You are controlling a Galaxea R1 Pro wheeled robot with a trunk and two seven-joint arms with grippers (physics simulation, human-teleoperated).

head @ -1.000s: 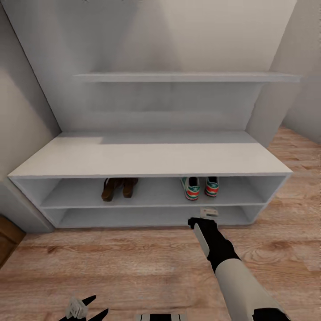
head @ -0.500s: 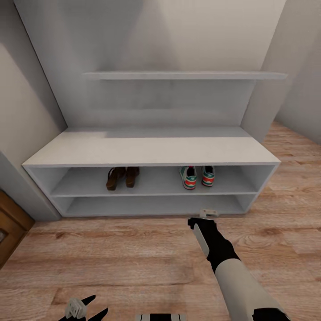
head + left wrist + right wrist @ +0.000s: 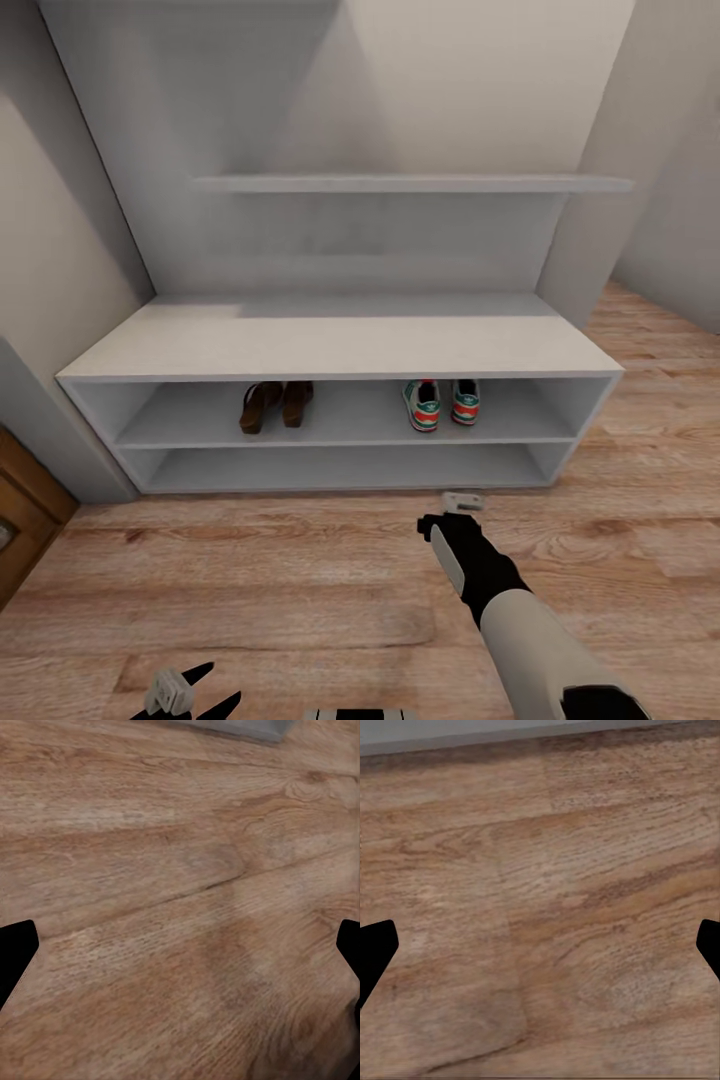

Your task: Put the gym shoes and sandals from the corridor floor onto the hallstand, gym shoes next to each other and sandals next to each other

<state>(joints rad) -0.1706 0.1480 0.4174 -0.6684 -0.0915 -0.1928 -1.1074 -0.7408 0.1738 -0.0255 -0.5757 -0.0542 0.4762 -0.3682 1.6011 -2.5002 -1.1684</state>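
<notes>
The two gym shoes (image 3: pixel 423 404) (image 3: pixel 464 400) stand side by side, heels outward, on the upper shelf tier of the pale grey hallstand (image 3: pixel 340 345), towards its right. On the same tier, left of centre, the two brown sandals (image 3: pixel 275 405) lie next to each other. My right gripper (image 3: pixel 461 501) hangs over the corridor floor (image 3: pixel 300 570) just in front of the rack's base; in the right wrist view its fingertips (image 3: pixel 375 952) are wide apart with nothing between them. My left gripper (image 3: pixel 212 690) is low at the near left, open over bare planks (image 3: pixel 180 900).
A long grey wall shelf (image 3: pixel 410 184) runs above the bench. Grey walls close in on both sides. A brown wooden piece (image 3: pixel 25 515) stands at the far left. Open plank floor stretches between me and the rack and off to the right.
The whole picture has shifted: the camera has drawn back and the rack looks smaller and farther. Shoes and sandals stay on their shelf. My right arm has drawn back slightly; the left holds nearly the same pose.
</notes>
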